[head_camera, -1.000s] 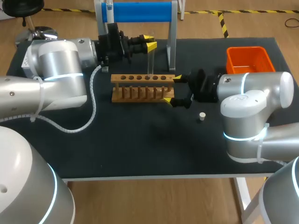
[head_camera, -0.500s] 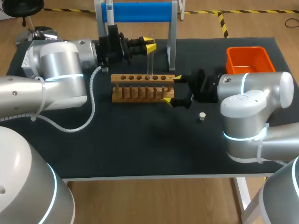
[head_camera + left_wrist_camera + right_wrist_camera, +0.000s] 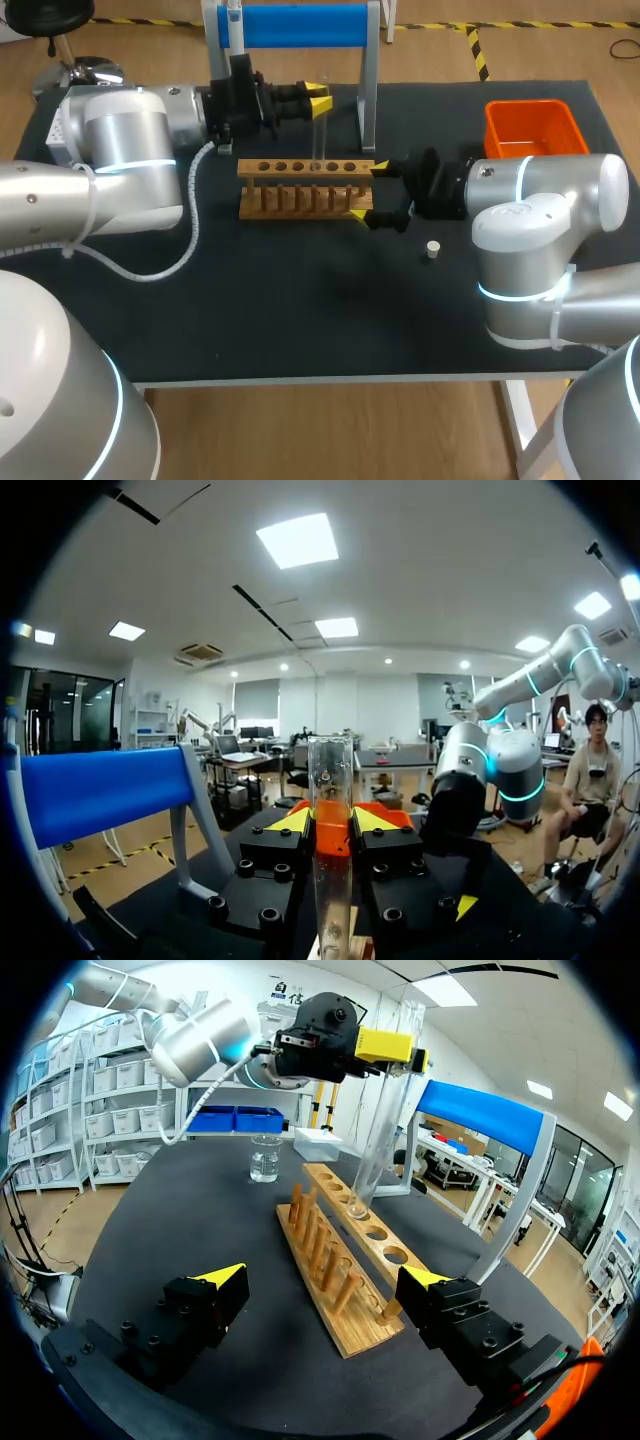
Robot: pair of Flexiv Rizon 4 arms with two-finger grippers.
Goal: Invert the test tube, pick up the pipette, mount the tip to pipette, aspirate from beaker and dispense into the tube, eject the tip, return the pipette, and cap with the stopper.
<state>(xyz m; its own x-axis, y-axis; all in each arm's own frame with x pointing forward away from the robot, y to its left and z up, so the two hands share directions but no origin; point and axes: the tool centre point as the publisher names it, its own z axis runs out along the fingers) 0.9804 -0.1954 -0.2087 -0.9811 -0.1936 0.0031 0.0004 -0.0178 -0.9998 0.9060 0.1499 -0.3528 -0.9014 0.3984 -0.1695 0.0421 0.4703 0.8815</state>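
1. The clear test tube stands upright over the wooden rack, clamped near its upper end between the yellow-tipped fingers of the left gripper. Its lower end sits at the third hole from the rack's right end; whether it is inside the hole or just above it cannot be told.
2. In the left wrist view, the tube rises straight up between the two tips of the left gripper, which press on it from either side.
3. The right wrist view shows the tube slightly tilted, hanging from the left gripper down to the rack.
4. The right gripper lies low at the rack's right end, its fingers spread wide, one on the far side of the rack and one on the near side, holding nothing. In its own view the right gripper has the rack running away from between its tips.
5. A small pale stopper stands alone on the black surface, just on the near side of the right gripper and near its arm.
6. A glass beaker and a white box stand beyond the rack's far end, under the left arm.
7. A stand with a blue crossbar rises at the back of the surface behind the rack, and an orange bin sits at the rear right corner.
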